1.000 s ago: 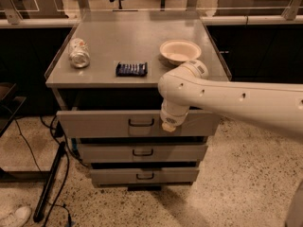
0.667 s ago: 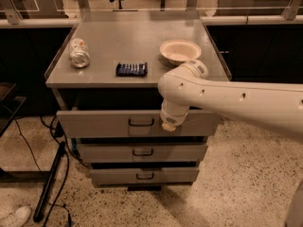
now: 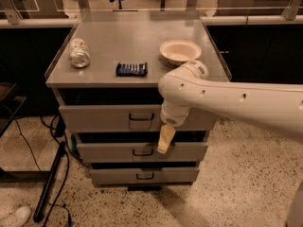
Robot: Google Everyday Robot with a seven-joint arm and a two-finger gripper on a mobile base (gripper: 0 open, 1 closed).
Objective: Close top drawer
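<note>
The top drawer (image 3: 104, 118) is the tallest grey front of the cabinet, with a small dark wire handle (image 3: 141, 117) at its centre. It stands out a little, with a dark gap under the cabinet top. My gripper (image 3: 164, 141) hangs from the white arm just right of the handle. It points down in front of the drawer's lower edge and the gap above the second drawer (image 3: 109, 151).
On the cabinet top (image 3: 128, 32) lie a can (image 3: 79, 52) on its side, a blue packet (image 3: 131, 69) and a white bowl (image 3: 180, 51). The third drawer (image 3: 165, 175) is below. A dark pole and cables (image 3: 49, 183) lean at the left, and a shoe (image 3: 14, 217) is on the floor.
The top drawer's front has slid inward somewhat and the gap above it is narrower. My gripper is now open wider, at the drawer's bottom edge.
</note>
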